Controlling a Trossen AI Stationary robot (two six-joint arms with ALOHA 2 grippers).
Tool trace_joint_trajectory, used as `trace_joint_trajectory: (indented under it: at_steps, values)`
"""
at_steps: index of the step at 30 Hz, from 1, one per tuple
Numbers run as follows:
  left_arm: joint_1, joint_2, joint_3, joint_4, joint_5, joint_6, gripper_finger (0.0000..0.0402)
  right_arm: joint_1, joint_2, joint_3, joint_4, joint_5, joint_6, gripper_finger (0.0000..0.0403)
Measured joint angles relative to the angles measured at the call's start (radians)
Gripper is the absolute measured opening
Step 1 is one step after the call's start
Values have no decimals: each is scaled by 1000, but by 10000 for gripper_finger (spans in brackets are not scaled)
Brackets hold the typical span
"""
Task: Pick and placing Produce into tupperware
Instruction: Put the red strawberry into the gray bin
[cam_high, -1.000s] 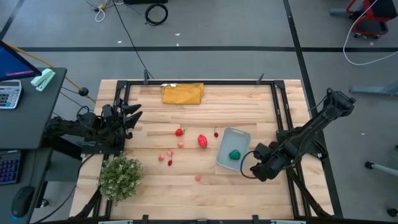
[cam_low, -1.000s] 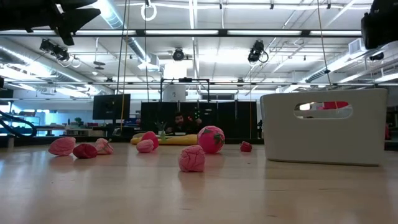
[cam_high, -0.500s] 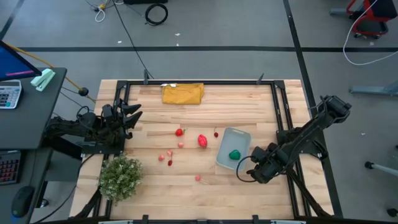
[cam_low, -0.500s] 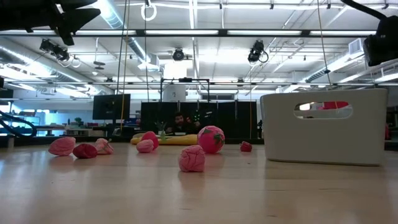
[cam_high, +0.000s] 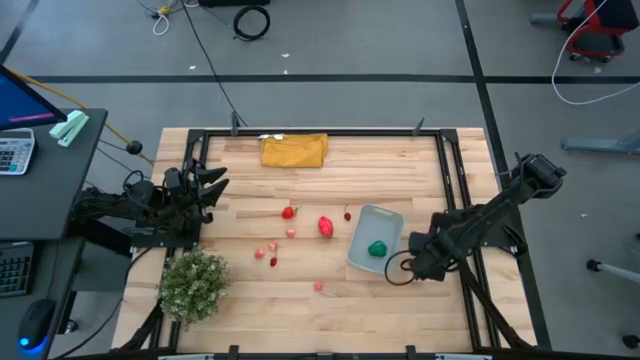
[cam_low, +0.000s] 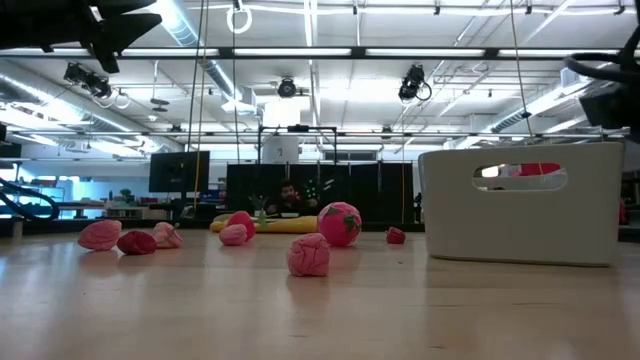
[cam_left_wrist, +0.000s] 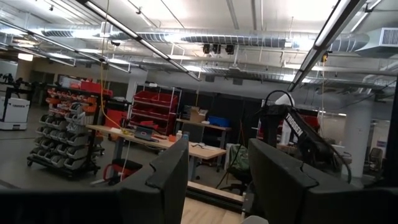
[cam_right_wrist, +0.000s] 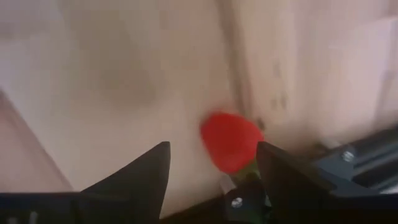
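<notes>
The tub (cam_high: 375, 238) sits on the table (cam_high: 400, 170), and it is the anchor for everything here. One green piece (cam_high: 377, 248) lies inside it, toward the near end.

Right gripper (cam_high: 412, 268) hovers just off the tub's near right corner, low over the wood. Its fingers (cam_right_wrist: 140, 174) stand spread, nothing pinched between them. In the right wrist view a red piece (cam_right_wrist: 231, 140) shows on the wood past the fingertips, beside a dark metal bracket; it is blurred, so its kind is hard to tell.

Left of the tub, the rest of the produce is scattered. A small red bit (cam_high: 348, 214) is just beside the tub's far left corner. A larger red piece (cam_high: 326, 226) lies near the tub's left side, and a red one with a green top (cam_high: 289, 212) lies farther left. Pink bits (cam_high: 272, 250) sit beyond those, and one pink piece (cam_high: 319, 285) lies alone, left of the tub's near end.

From table level, the tub (cam_low: 520, 202) rises at the right with a slot handle in its wall, and the pink and red pieces line up to its left.

Left gripper (cam_high: 212, 183) waits well away from the tub at the table's left edge, fingers (cam_left_wrist: 165, 180) parted, gripping nothing. A bushy plant (cam_high: 193, 284) stands at the near left, a yellow cloth (cam_high: 294, 150) at the far edge.
</notes>
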Motion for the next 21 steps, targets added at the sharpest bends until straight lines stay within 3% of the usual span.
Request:
trace_joint_trajectory:
  at_steps: [7,15,21]
  values:
    - [0,0,0,0,0,0,172,-50,0,-60,20,-43,-150,245]
    - [0,0,0,0,0,2,172,-111,0,-116,86,-15,-196,245]
    - [0,0,0,0,0,1,172,-118,0,-154,137,-49,-215,244]
